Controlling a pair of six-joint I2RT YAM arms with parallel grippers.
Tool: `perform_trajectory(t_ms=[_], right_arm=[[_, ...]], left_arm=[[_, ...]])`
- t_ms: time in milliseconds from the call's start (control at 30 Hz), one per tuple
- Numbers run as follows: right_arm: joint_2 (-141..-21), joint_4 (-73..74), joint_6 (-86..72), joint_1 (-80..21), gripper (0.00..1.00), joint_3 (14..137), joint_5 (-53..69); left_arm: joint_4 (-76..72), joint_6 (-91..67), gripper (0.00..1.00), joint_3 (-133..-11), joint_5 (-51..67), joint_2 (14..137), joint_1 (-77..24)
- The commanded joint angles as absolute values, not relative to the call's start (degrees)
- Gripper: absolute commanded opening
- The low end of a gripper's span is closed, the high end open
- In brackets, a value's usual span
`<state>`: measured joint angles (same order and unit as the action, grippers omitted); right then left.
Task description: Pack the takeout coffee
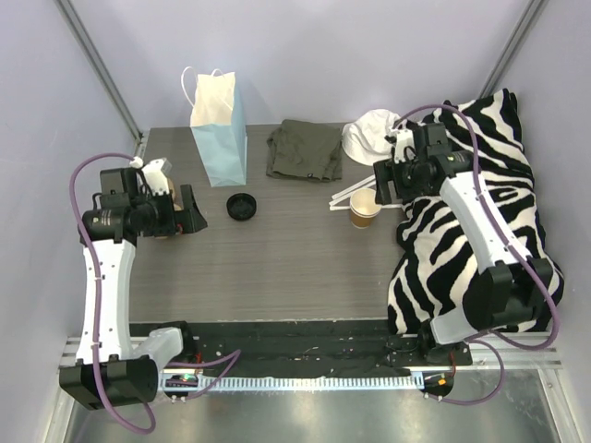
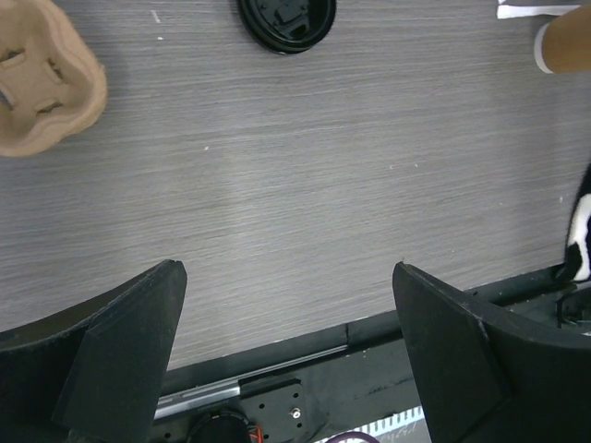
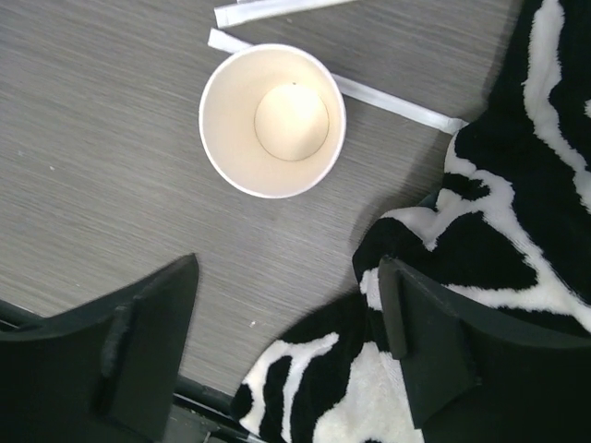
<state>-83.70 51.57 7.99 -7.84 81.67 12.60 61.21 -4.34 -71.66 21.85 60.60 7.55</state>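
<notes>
No lidded cup is in view. A tan paper cup (image 1: 364, 209) without a lid stands open, white inside, at the right of the table; it also shows in the right wrist view (image 3: 273, 120). A round black lid (image 1: 241, 206) lies alone at mid-table and shows in the left wrist view (image 2: 286, 20). A blue paper bag (image 1: 222, 138) stands upright at the back. My right gripper (image 1: 380, 185) is open and empty just above the cup (image 3: 288, 268). My left gripper (image 1: 194, 210) is open and empty, left of the lid (image 2: 286, 277).
A brown pulp cup carrier (image 2: 42, 88) lies by the left gripper. A folded green cloth (image 1: 305, 149) and a white cloth (image 1: 369, 134) lie at the back. Paper-wrapped sticks (image 3: 397, 100) lie beside the cup. A zebra-print blanket (image 1: 471, 212) covers the right side.
</notes>
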Motion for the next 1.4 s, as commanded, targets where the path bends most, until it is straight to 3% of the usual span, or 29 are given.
perform_trajectory(t_ms=[0, 200, 900, 1033, 1167, 1300, 1367], right_arm=[[-86.21, 53.00, 8.88, -9.32, 0.80, 85.60, 8.70], [-92.02, 52.38, 7.74, -9.32, 0.51, 88.24, 9.84], [-105.55, 53.09, 6.68, -9.40, 0.43, 95.45, 9.40], [-107.13, 53.17, 6.59, -9.40, 0.37, 96.06, 9.58], [-107.84, 53.52, 6.59, -9.40, 0.20, 96.59, 9.49], [-107.84, 53.70, 6.50, -9.32, 0.11, 96.59, 9.58], [-108.02, 53.88, 6.50, -9.40, 0.01, 96.59, 9.49]], left_arm=[[57.92, -4.40, 1.00, -70.40, 28.11, 59.33, 7.65], [55.02, -4.57, 1.00, -69.35, 32.60, 57.13, 7.65], [50.36, -4.92, 1.00, -65.92, 40.43, 53.62, 7.65], [49.22, -4.75, 1.00, -65.13, 40.43, 52.91, 7.65], [48.69, -4.75, 1.00, -64.42, 40.78, 53.35, 7.65], [47.73, -4.83, 1.00, -63.63, 41.22, 53.70, 7.65], [47.02, -4.83, 1.00, -63.46, 41.31, 54.05, 7.65]])
